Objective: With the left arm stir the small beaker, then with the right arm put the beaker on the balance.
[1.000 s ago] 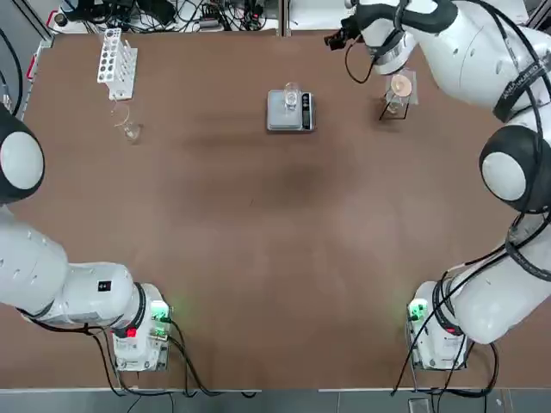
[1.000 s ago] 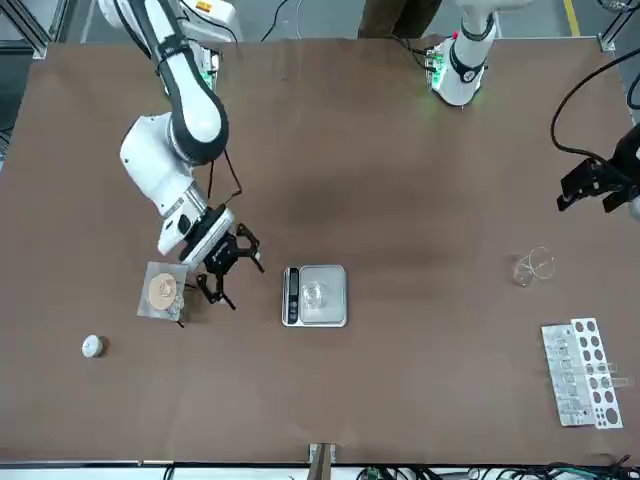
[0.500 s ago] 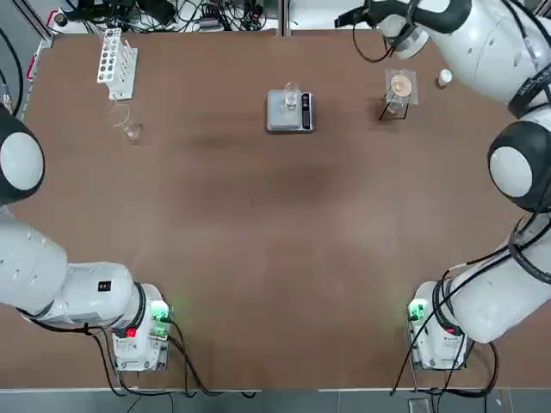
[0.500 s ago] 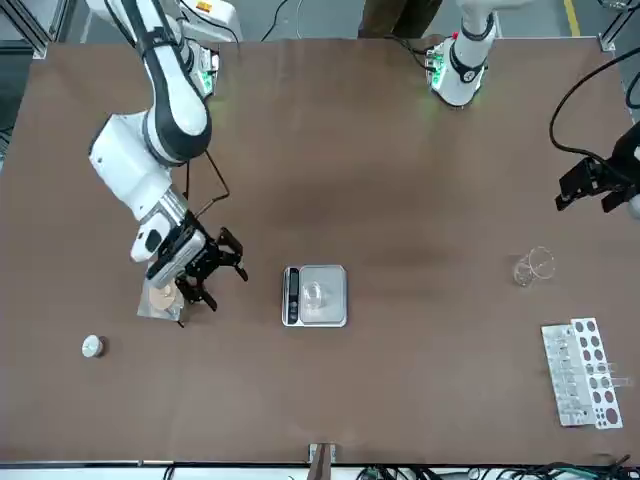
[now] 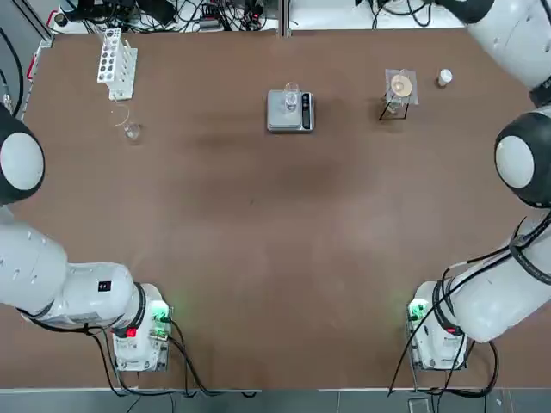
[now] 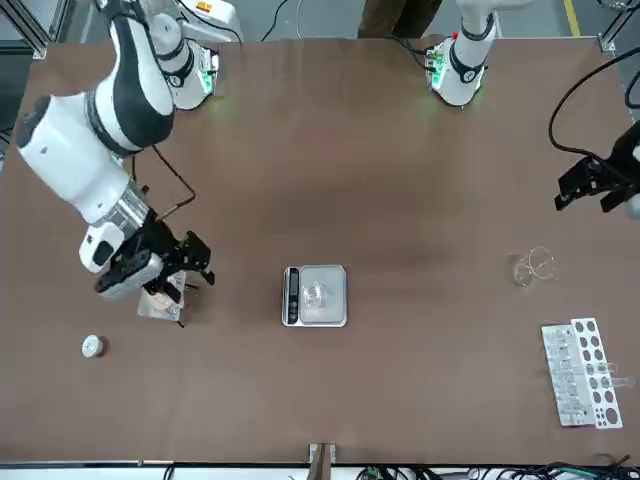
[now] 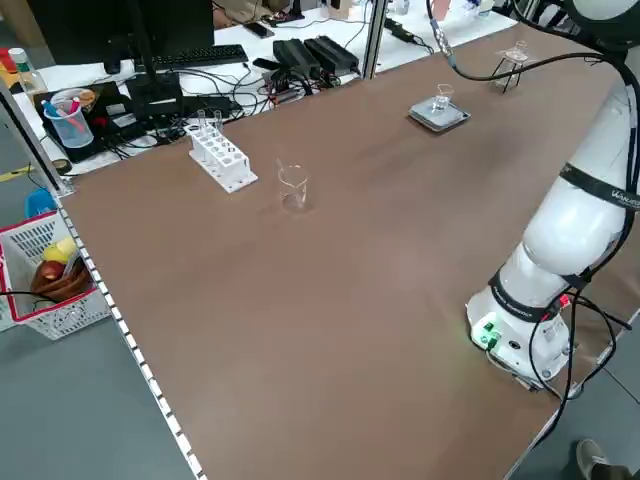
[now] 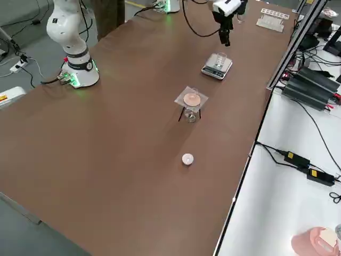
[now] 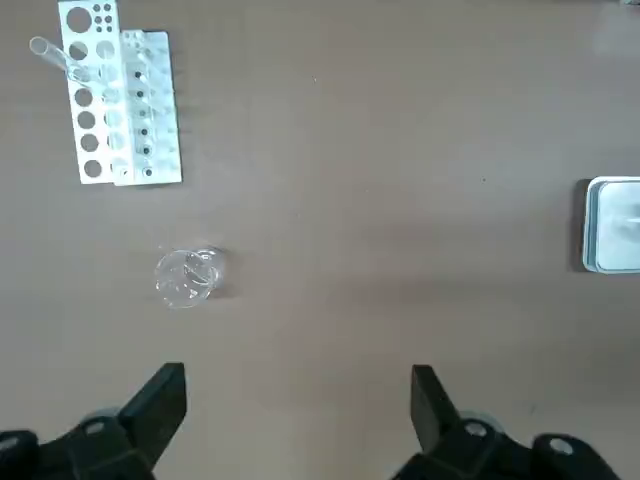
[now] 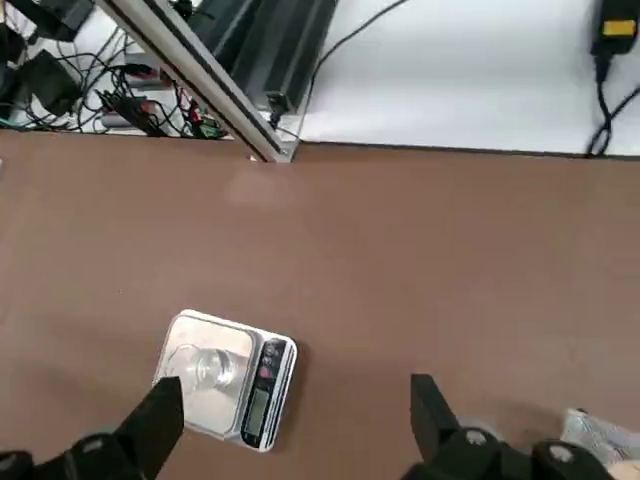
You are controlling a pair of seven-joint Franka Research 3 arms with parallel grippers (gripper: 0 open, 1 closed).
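Observation:
The small beaker [image 5: 291, 96] is a tiny clear glass cup that stands upright on the pan of the balance [image 5: 306, 113], at the far middle of the table. In the front view the beaker [image 6: 315, 294] rests on the balance [image 6: 292, 297] with nothing touching it. My right gripper [image 6: 196, 262] hangs open and empty, off to the robot's right of the balance, above a small stand. Its wrist view shows the beaker [image 10: 207, 368] on the balance [image 10: 262, 395], beyond the open gripper [image 10: 295, 415]. My left gripper [image 6: 597, 190] hovers open at the table's left side.
A white test-tube rack [image 5: 116, 62] sits at the far left, with an empty clear glass cup beside it. A small stand with a tan disc [image 5: 399, 89] and a white cap [image 5: 443, 77] are at the far right. Cables lie beyond the far edge.
My right gripper has drawn away from the balance toward the robot's right and left the top view. The beaker stays on the pan. The left arm has not moved.

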